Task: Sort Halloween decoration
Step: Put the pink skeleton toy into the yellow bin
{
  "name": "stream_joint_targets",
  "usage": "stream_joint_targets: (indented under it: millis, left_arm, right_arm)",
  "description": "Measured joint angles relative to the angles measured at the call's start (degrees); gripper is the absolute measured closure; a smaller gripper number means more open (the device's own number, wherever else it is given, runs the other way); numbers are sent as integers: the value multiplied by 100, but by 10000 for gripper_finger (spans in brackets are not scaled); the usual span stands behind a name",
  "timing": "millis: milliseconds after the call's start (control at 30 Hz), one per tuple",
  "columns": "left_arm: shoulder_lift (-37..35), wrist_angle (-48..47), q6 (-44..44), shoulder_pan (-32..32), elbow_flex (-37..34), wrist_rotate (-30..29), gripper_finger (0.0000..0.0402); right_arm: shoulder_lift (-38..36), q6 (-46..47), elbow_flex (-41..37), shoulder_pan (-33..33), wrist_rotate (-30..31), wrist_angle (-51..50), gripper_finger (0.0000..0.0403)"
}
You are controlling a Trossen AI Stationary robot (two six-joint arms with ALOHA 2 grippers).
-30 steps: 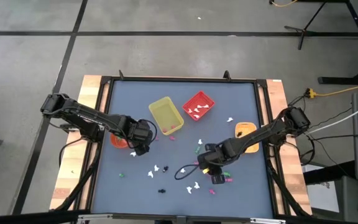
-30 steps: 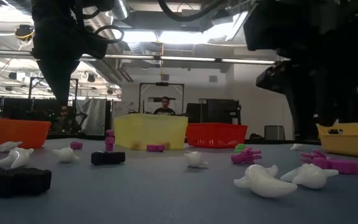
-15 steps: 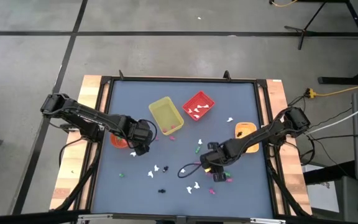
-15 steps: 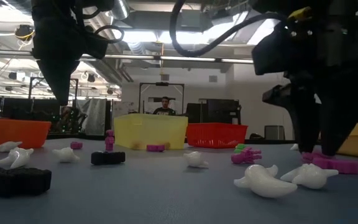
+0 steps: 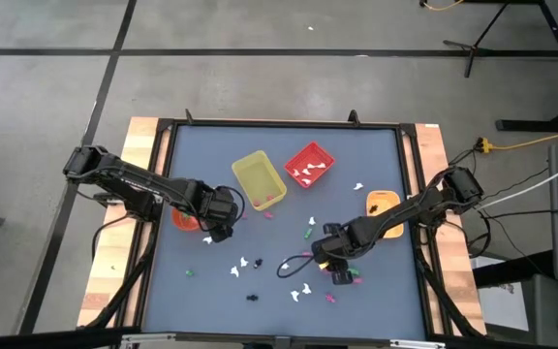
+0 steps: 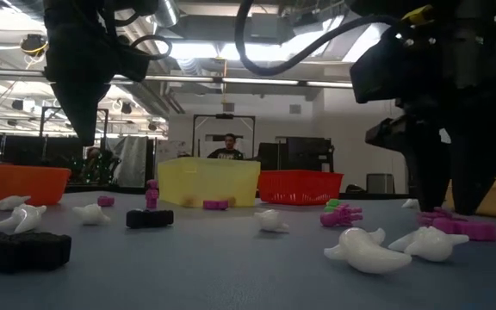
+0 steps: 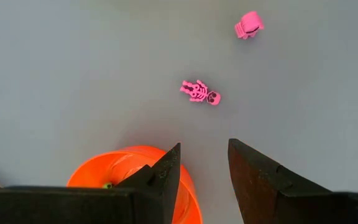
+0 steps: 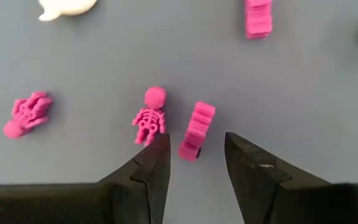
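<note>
hovering over pink trinkets at the near right

right gripper (image 8: 194, 163) hangs low over the table, well away from the yellow bin (image 5: 259, 180) toward the near right, fingers parted and empty around a magenta ridged trinket (image 8: 196, 130), a pink skeleton (image 8: 148, 118) just beside it. left gripper (image 7: 202, 171) waits left of the yellow bin, unclenched, empty, by the orange bowl (image 7: 126, 167), another pink skeleton (image 7: 200, 93) ahead.
</note>
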Motion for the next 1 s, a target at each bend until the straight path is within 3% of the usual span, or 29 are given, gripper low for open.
stream_joint_targets:
  millis: [400, 800, 1000]
  left_arm:
    - [-3, 16, 0, 0, 0, 1, 284]
    - [-4, 44, 0, 1, 0, 2, 284]
    - [-4, 46, 0, 1, 0, -137, 284]
  right_arm:
    - [337, 137, 24, 2, 132, 136, 255]
    - [361, -133, 379, -9, 68, 94, 381]
    - [361, -1183, 837, -15, 627, 82, 380]
